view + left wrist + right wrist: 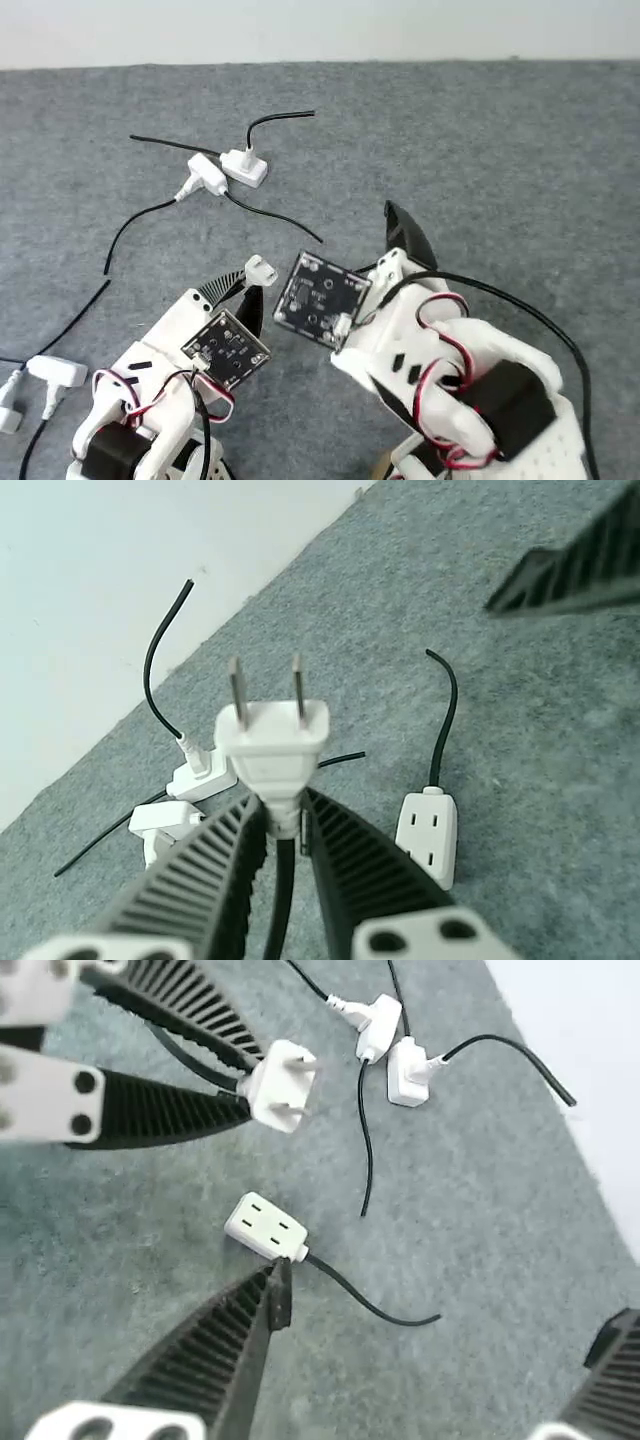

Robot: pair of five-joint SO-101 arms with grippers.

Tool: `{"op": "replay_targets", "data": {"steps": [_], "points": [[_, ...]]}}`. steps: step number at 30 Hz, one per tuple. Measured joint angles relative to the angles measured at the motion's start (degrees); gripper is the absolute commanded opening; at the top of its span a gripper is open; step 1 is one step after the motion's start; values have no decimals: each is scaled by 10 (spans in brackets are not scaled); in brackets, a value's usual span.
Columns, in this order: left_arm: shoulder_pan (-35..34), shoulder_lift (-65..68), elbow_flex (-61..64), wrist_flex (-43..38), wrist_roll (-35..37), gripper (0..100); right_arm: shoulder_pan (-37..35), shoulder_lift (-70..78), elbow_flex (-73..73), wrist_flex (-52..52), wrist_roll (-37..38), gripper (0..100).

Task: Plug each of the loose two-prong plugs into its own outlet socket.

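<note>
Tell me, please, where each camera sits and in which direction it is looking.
High view: fixed overhead, looking down on the grey carpet; left arm and right arm show, left pincer holding a plug.
Left wrist view: on the left arm, looking forward along its pincer and the plug, low over the carpet.
Right wrist view: on the right arm, looking down through the open right pincer at a socket.
Shared: both wrist views show that plug and socket.

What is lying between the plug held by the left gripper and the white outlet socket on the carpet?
Only bare grey carpet. In the right wrist view nothing lies between the held two-prong plug and the outlet socket.
</note>
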Motion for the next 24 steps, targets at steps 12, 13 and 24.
{"op": "replay_targets", "data": {"steps": [12,13,24], "points": [[0,0,0,0,0,11,-4,-4,-63,81,-13,211],[0,0,0,0,0,11,-4,-7,-67,81,-20,158],[0,0,32,-27,0,11,-7,8,-69,42,-44,56]]}}
